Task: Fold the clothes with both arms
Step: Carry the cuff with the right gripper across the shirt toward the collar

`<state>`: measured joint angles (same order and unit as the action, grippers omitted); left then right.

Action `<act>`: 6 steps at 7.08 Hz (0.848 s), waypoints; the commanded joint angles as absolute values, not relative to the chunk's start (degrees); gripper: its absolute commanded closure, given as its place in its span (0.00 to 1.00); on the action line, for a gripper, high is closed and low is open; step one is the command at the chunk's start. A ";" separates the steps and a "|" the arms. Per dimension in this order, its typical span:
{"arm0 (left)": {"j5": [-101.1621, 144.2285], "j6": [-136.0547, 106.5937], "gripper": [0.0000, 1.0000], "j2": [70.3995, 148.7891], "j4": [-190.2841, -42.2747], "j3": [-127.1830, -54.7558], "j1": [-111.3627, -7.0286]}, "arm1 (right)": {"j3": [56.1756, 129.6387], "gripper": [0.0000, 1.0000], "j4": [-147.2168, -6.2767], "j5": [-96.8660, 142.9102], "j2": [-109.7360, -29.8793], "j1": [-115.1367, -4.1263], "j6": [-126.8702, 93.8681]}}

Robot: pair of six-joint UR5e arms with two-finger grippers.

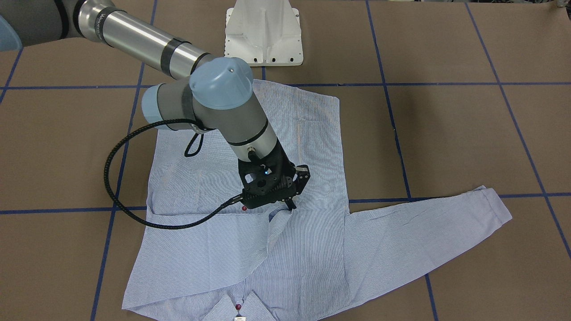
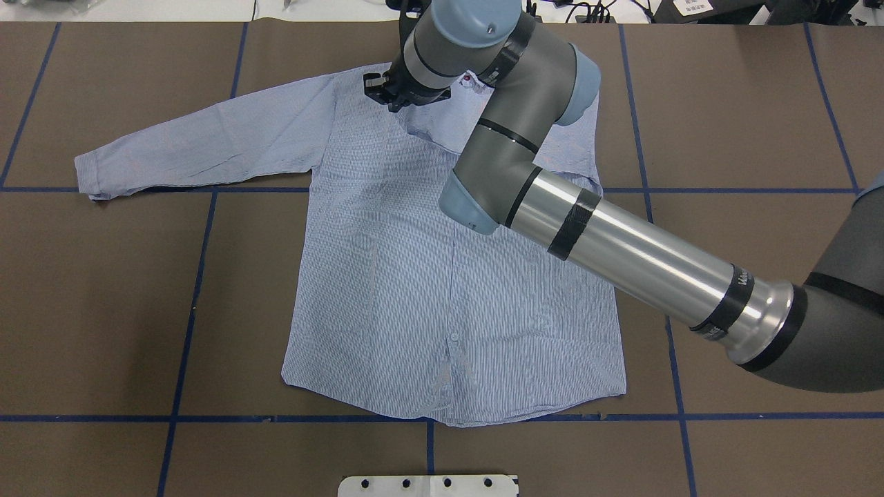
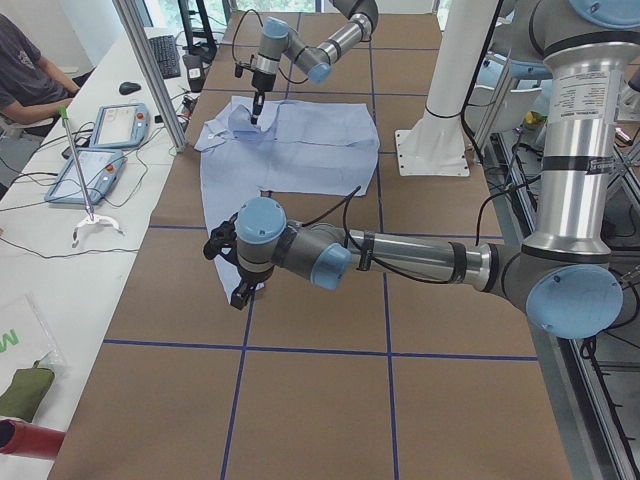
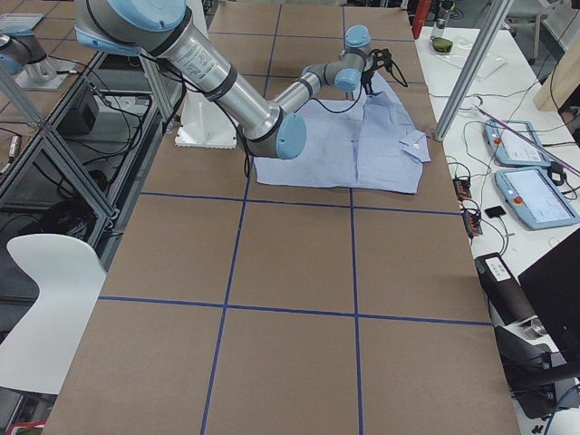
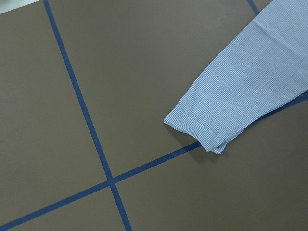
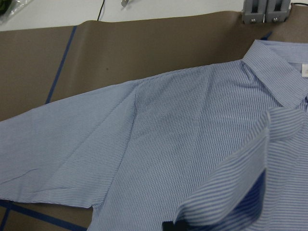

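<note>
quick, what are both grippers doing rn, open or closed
left gripper: cannot tell, it shows only in the side view.
right gripper: closed on the shirt, pinching its folded-over sleeve.

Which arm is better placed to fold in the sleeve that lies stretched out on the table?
Left. Its wrist camera looks down on the cuff of that sleeve, so the left gripper hovers close to it. The right gripper is farther off, over the chest of the shirt.
</note>
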<state>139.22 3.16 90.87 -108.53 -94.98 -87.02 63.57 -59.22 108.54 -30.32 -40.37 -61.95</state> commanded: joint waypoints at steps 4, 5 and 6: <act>139.22 3.16 0.00 91.32 -108.54 -94.57 -87.01 | 49.04 0.11 -55.99 101.70 -23.12 -34.89 -61.61; 139.22 3.16 0.00 91.32 -108.54 -94.57 -87.01 | 48.96 0.00 -56.07 98.91 -22.68 -34.20 -61.61; 139.31 1.77 0.00 91.41 -108.63 -94.57 -87.01 | 49.04 0.00 -56.07 98.79 -22.15 -34.10 -61.61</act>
